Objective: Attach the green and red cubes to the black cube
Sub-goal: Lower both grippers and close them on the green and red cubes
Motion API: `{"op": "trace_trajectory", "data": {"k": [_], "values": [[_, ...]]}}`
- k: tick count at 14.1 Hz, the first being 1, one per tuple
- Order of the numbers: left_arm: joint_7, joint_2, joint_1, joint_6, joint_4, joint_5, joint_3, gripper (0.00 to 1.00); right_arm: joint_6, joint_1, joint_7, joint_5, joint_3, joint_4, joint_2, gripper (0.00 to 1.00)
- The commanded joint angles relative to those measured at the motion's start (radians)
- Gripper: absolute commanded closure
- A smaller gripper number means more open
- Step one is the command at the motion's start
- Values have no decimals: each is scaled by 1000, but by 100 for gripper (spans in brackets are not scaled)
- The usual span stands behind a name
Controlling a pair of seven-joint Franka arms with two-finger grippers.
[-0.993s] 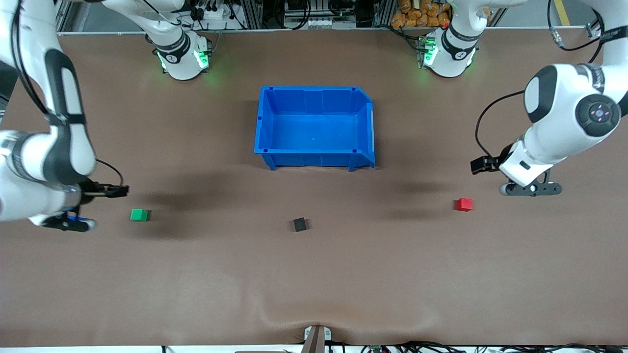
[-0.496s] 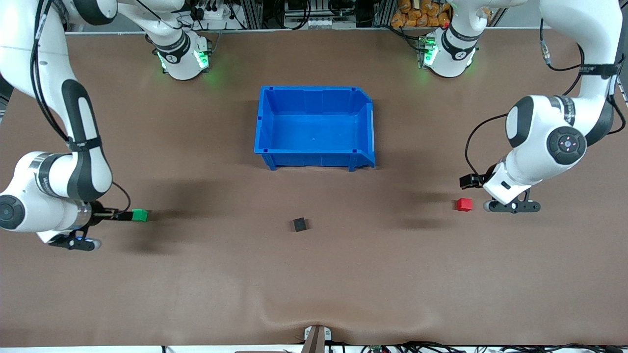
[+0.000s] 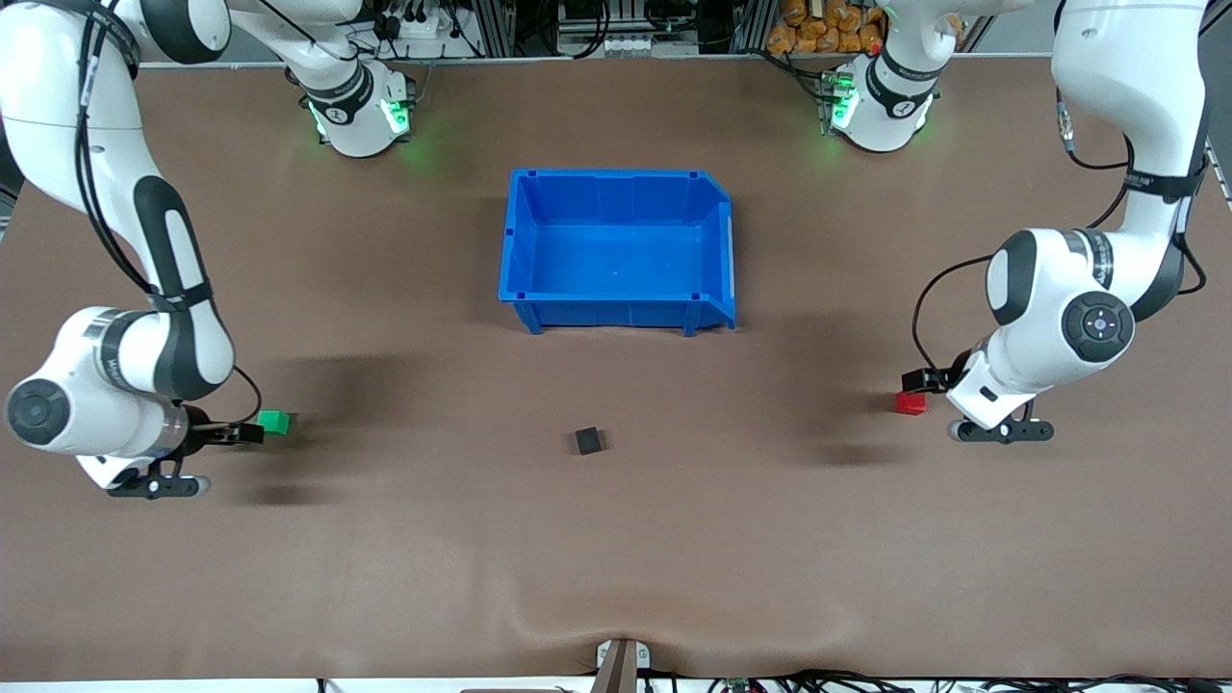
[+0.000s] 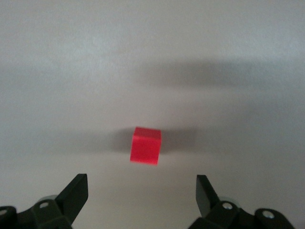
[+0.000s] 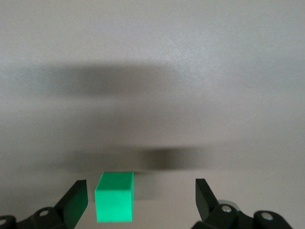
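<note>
Jaws apart, the right gripper (image 5: 138, 202) nears the small bright-green plastic cube (image 3: 274, 422), the left gripper (image 4: 142, 198) the red one (image 3: 909, 403); the matte black cube (image 3: 588, 441) sits unattached.

A brown table (image 3: 616, 539) carries shadows, with cluttered equipment racks (image 3: 616, 24) alongside.

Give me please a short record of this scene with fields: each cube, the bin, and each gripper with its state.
green cube: on the table toward the right arm's end, between the open fingers of the right gripper, off-centre toward one finger
red cube: on the table toward the left arm's end, below the left gripper
black cube: alone on the table, nearer the front camera than the bin
blue bin: mid-table, nothing visible inside
right gripper: open, low at the green cube, not gripping
left gripper: open, well above the red cube, not gripping
</note>
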Motion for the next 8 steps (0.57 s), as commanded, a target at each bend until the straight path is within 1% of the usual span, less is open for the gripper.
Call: {"op": "trace_trajectory", "data": {"k": [1,4,8], "values": [[-6,56,7,44,21,19,-8,0,32,8,-10,-2,-1,-53,-15,0],[-6,88,-1,63,19,21,-8,0,36,8,-13,-5,-1,-63,-14,0],[-4,118,24,89,16,21,-8,0,30,7,-16,-7,-1,-84,-18,0]]}}
